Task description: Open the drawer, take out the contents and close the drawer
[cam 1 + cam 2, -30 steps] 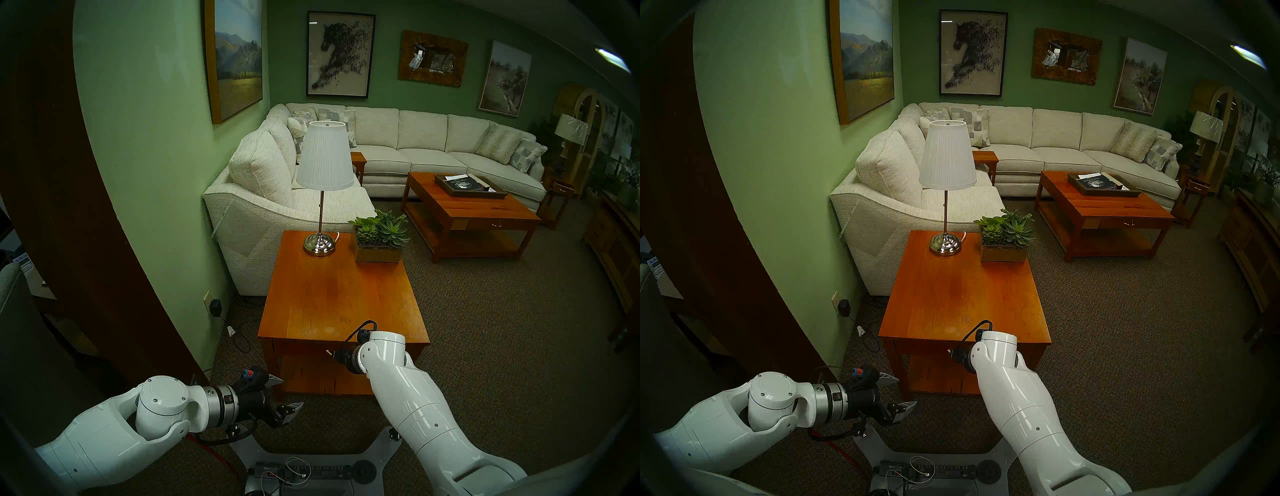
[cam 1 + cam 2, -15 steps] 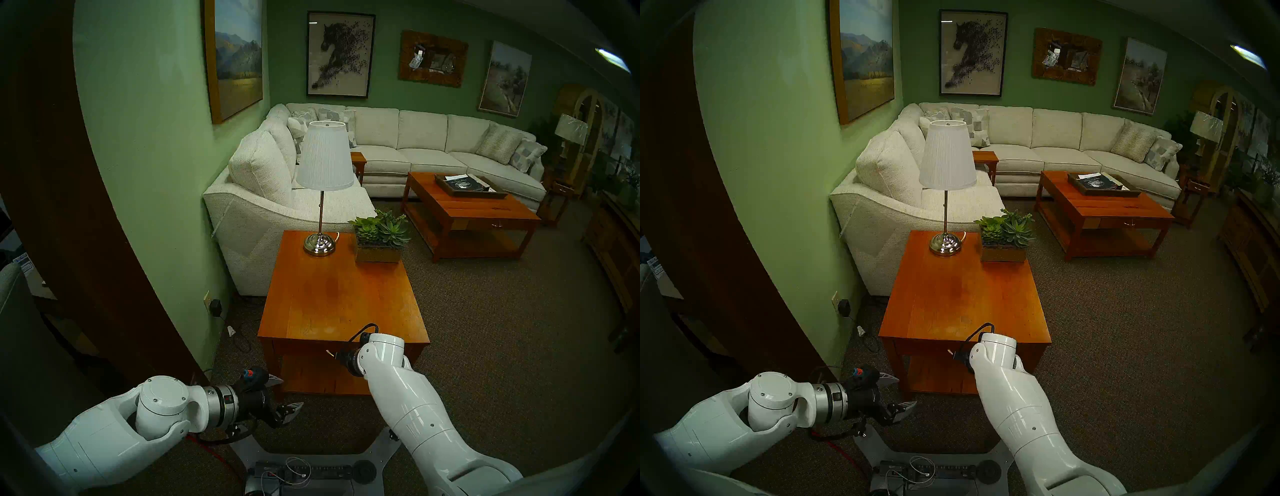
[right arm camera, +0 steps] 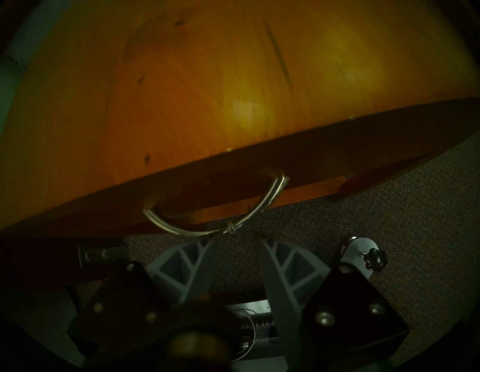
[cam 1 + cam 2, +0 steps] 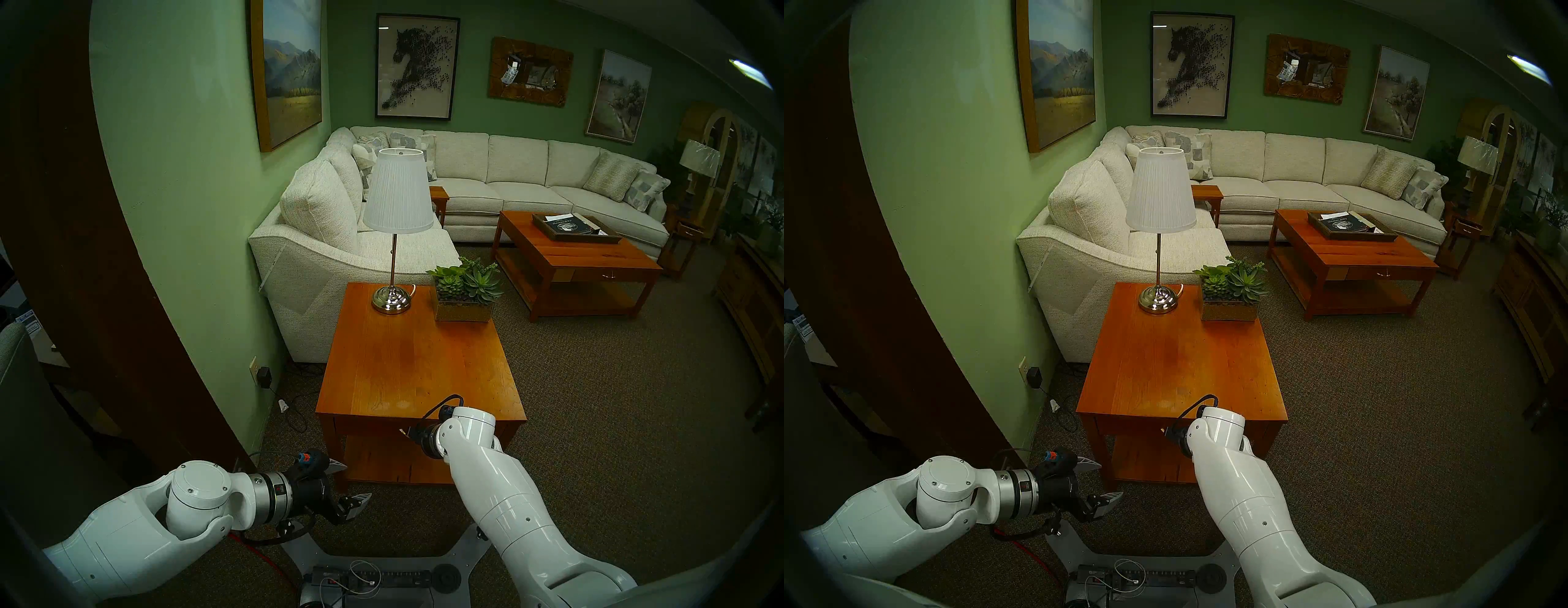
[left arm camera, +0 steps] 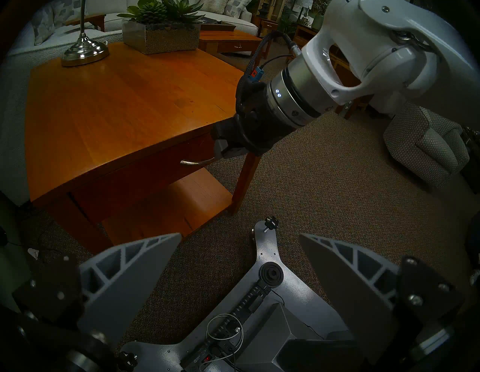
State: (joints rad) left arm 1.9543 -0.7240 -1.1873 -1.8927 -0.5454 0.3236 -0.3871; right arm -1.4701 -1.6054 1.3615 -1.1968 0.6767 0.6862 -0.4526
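The drawer [image 4: 369,426] sits closed under the lamp table's front edge, and its dark front [image 5: 130,179] fills the space below the top. Its curved metal handle [image 3: 230,228] is swung outward, the far end showing [image 5: 194,163]. My right gripper [image 3: 236,236] is at that handle with its fingers a narrow gap apart and carpet visible between them. The bail crosses the tip of one finger [image 3: 207,249]. My left gripper [image 4: 358,479] hangs open and empty, low by the table's left leg, its fingers wide apart [image 5: 240,234]. The contents are hidden.
A lamp [image 4: 392,297] and a succulent planter [image 4: 464,305] stand at the table's far end. The sofa [image 4: 322,254] and green wall [image 4: 191,254] lie to the left. My base with a power strip [image 4: 373,577] is below. A coffee table [image 4: 572,254] stands far right.
My right forearm has shifted slightly at the table front, its wrist staying at the handle. The drawer front has not moved out. The left arm is unchanged.
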